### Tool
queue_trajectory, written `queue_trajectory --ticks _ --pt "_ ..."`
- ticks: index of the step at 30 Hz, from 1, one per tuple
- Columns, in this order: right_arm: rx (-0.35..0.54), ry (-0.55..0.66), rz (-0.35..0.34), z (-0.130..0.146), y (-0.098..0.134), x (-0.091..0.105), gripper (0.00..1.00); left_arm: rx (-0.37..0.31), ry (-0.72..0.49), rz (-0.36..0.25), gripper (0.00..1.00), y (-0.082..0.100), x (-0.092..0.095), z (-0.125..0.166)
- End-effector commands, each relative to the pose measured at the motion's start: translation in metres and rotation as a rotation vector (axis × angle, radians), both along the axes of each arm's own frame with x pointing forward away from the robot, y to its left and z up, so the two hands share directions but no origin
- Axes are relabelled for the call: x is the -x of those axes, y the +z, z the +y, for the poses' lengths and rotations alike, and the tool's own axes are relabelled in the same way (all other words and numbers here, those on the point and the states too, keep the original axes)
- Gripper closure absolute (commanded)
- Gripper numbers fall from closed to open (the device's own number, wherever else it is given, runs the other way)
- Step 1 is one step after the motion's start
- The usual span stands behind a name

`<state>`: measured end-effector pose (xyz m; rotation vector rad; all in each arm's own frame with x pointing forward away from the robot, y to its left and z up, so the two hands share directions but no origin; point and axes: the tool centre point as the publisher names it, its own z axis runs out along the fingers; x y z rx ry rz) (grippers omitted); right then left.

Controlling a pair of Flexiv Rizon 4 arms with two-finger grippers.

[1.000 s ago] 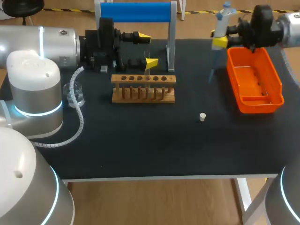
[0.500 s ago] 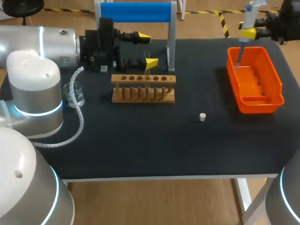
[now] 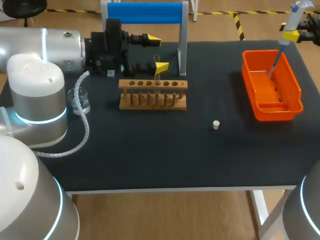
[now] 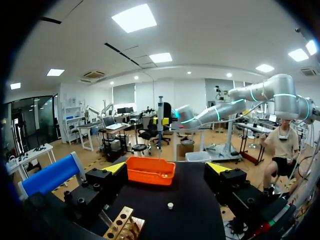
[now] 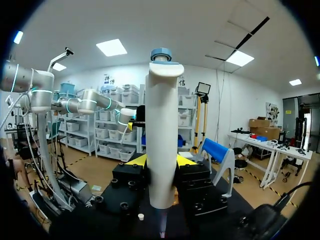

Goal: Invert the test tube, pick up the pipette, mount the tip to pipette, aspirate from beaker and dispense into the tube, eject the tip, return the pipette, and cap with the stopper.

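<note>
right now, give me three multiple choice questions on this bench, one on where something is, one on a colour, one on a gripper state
1. Where does the white pipette with the blue cap hang?
A) over the orange plastic tray
B) over the glass beaker
C) beside the small stopper

2. What colour is the wide bar behind the wooden tube rack?
A) red
B) blue
C) green

3. What state is the right gripper in?
A) open and empty
B) open, resting in the tray
C) shut on the pipette

Answers:
1 A: in the head view its thin tip points down into the tray.
2 B: the bar is plainly blue.
3 C: in the right wrist view both fingers press the pipette's body from two sides.
</note>
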<state>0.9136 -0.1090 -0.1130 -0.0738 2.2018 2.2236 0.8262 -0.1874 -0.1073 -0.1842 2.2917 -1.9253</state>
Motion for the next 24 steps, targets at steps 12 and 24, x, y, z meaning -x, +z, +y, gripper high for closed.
queue_trajectory --ticks 12,24 --pt "0.013 0.050 0.015 -0.041 -0.025 -0.010 1.00 0.003 0.001 -0.002 0.00 -0.001 0.000 0.000" --pt "0.007 0.086 0.008 -0.047 -0.043 -0.012 1.00 0.003 0.001 -0.002 0.00 -0.001 0.000 0.000"
